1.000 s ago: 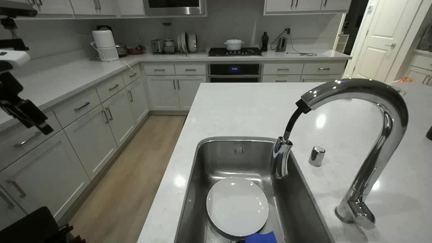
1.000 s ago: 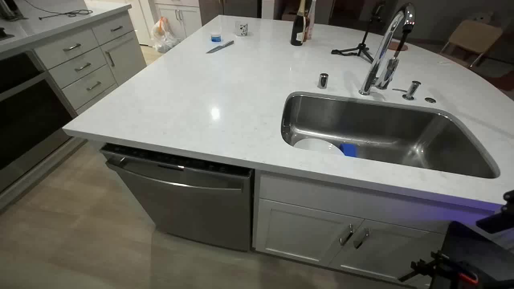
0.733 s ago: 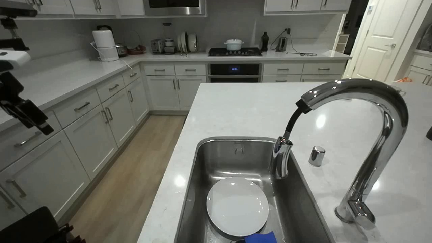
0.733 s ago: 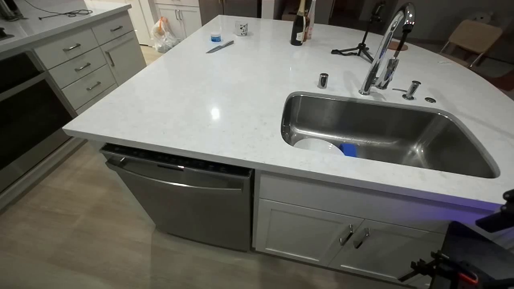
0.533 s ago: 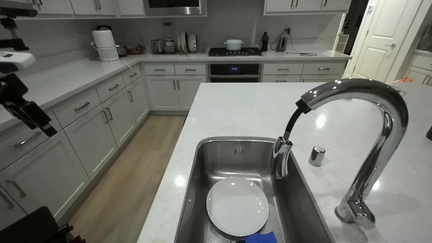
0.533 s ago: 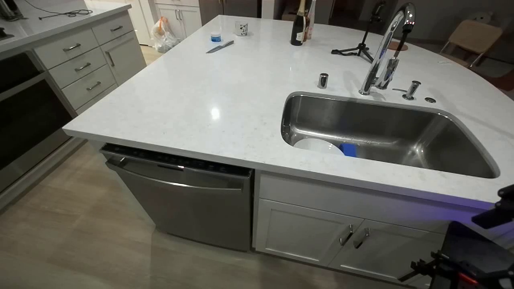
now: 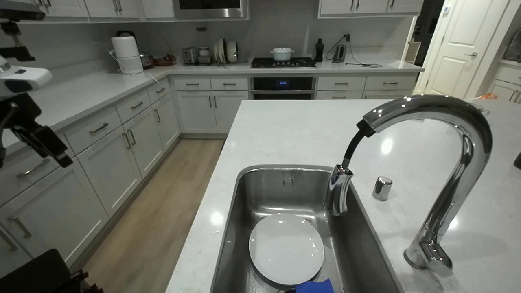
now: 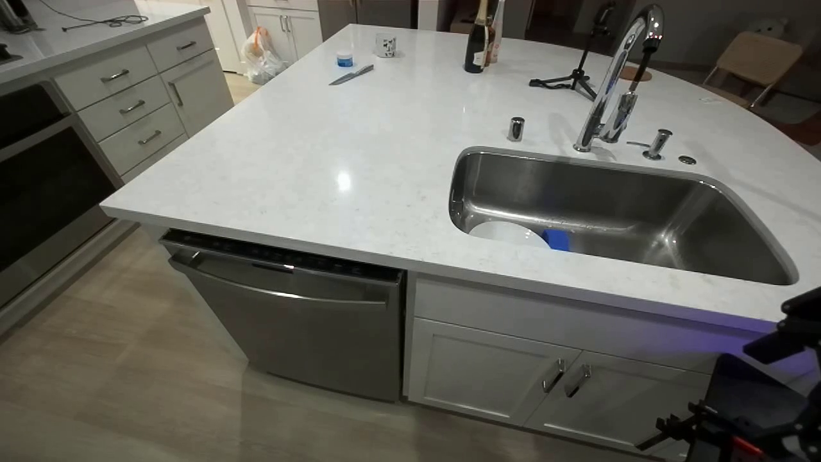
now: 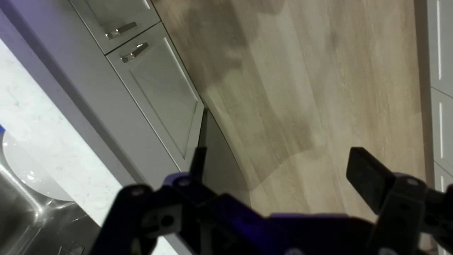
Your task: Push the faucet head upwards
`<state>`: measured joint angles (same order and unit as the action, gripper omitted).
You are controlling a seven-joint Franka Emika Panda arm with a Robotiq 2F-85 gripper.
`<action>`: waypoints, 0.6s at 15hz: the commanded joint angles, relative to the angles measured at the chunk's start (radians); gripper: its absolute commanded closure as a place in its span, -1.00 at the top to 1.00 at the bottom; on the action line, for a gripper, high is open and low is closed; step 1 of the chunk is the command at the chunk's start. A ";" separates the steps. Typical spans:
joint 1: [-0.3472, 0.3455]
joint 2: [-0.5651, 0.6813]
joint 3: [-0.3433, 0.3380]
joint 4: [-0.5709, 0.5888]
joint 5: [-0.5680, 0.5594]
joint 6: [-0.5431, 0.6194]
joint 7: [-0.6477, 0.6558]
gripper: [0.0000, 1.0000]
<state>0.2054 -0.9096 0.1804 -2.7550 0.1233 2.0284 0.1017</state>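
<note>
The faucet head is a short chrome cylinder. It hangs on a black hose below the open end of the arched chrome faucet, apart from that end, over the sink's side. It also shows in the other exterior view. My gripper is open in the wrist view, with nothing between its fingers and floor beyond. In both exterior views the gripper is only partly in frame, at the left edge and at the right edge. It is well apart from the faucet head, on the cabinet-front side of the sink.
The steel sink holds a white plate and a blue item. A chrome knob and a soap dispenser stand near the faucet. The counter edge runs left of the gripper. A knife lies farther back.
The arm and gripper have moved a little further into both exterior views, toward the island. The gripper has also dropped slightly in an exterior view. The faucet head, hose and plate have not moved.
</note>
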 commanded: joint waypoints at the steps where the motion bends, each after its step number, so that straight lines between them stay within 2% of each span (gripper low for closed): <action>1: -0.033 0.074 -0.003 0.018 -0.027 0.047 -0.014 1.00; 5: -0.088 0.211 0.014 0.043 -0.098 0.179 0.007 1.00; 9: -0.129 0.354 -0.001 0.066 -0.160 0.354 0.011 1.00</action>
<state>0.1114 -0.6785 0.1802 -2.7403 0.0022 2.2902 0.1023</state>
